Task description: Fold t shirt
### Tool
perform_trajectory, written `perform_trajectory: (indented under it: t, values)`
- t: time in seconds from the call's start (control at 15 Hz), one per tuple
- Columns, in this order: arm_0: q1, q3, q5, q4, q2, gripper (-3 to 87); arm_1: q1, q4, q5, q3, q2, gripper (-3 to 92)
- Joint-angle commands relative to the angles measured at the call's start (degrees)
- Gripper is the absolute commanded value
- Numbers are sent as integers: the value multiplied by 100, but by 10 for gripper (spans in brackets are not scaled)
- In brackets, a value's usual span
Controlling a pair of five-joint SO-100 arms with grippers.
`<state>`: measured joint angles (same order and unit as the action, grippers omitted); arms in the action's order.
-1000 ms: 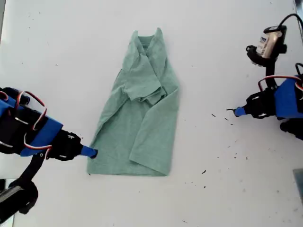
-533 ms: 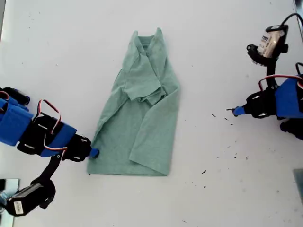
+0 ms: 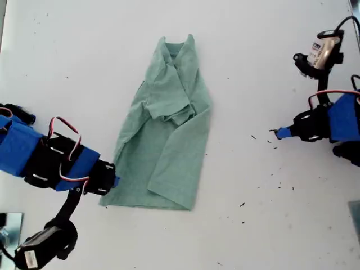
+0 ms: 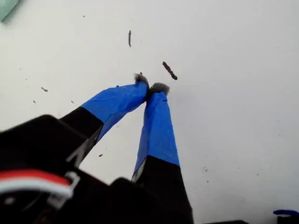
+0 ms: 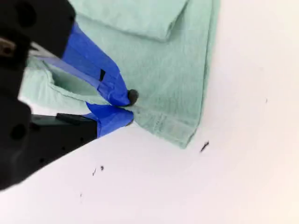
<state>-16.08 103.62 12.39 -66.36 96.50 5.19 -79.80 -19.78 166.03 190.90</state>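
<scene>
The sage-green t shirt (image 3: 169, 129) lies folded lengthwise on the white table (image 3: 67, 67), collar at the far end. My second gripper (image 3: 112, 183) comes in from the exterior view's left and is shut on the shirt's near hem corner. The second wrist view shows its blue fingertips (image 5: 120, 95) pinching the cloth (image 5: 173, 70), which is bunched up between them at my second gripper (image 5: 126, 107). My first gripper (image 3: 279, 133) stands at the exterior view's right, apart from the shirt. It is shut (image 4: 150, 86) over bare table with nothing held.
Dark specks (image 3: 253, 136) are scattered on the table between the shirt and the first arm, and several more (image 4: 169, 70) lie just past the first gripper's tips. A sliver of green cloth (image 4: 7, 7) shows in the first wrist view.
The second gripper has pushed in onto the shirt's near hem corner and shut on it, and the hem has shifted slightly toward the exterior view's right. The first arm has not moved.
</scene>
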Motion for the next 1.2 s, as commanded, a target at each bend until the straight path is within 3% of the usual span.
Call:
perform_trajectory:
  t: [0.0,0.2,0.47,0.53,0.6,0.73,0.87,1.0,1.13]
  values:
    - [299,-2101,-554,-343,-870,-1,-70,-105,26,-9,70,25]
    - [598,-4430,-1195,-483,-2602,-1,-88,-123,62,0,132,25]
    - [905,-4685,-1661,202,-3120,18,-176,-167,158,35,229,25]
    - [940,-4685,-2206,598,-3296,236,-185,-176,167,35,246,25]
    - [923,-4878,-2663,712,-3489,274,-185,-176,167,62,272,25]
    - [932,-4790,-2760,167,-2856,289,-167,-193,167,88,360,25]
    - [1081,-4676,-2856,-721,-1819,272,-158,-211,149,79,396,25]
    - [1169,-3190,-2575,-1002,-141,150,-158,-211,158,79,396,25]
    - [1204,765,-1512,-44,2619,68,-167,-220,158,70,404,25]
